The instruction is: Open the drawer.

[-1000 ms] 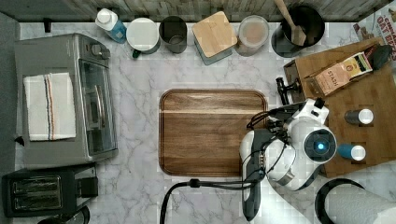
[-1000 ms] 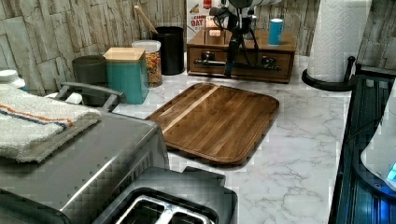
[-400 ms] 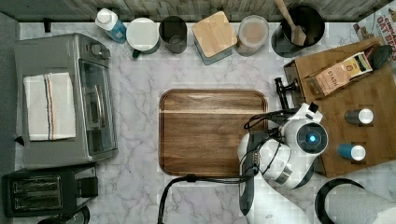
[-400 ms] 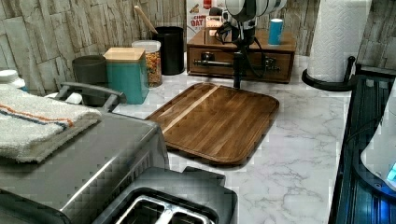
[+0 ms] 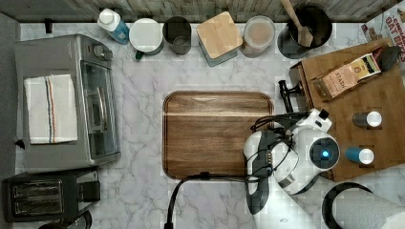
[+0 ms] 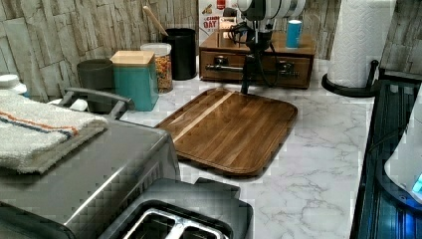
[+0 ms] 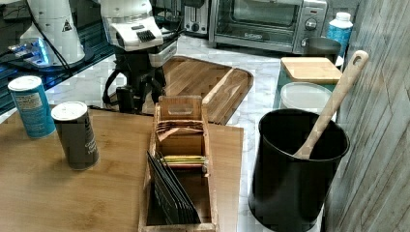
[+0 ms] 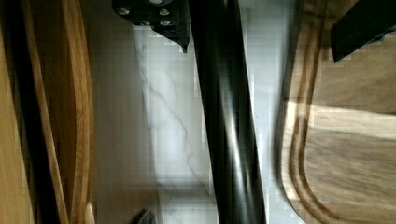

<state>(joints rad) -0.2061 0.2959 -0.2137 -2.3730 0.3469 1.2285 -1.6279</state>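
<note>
Down at the drawer's (image 6: 256, 68) front, against the back wall at the left view's centre, I'm lowering the pincer (image 6: 246, 79) over the black bar handle (image 8: 229, 116). Wrist view shows the bar running between the two fingers (image 8: 159, 18), spread wide either side, nothing clamped yet. Drawer looks shut, flush with its bamboo box (image 5: 367, 114), so by my reckoning everything's left: close on the bar, then pull out over the cutting board (image 5: 215, 133) on the worktop (image 6: 318, 149). Compared with a second ago, the arm has dropped and swung in toward the handle.
</note>
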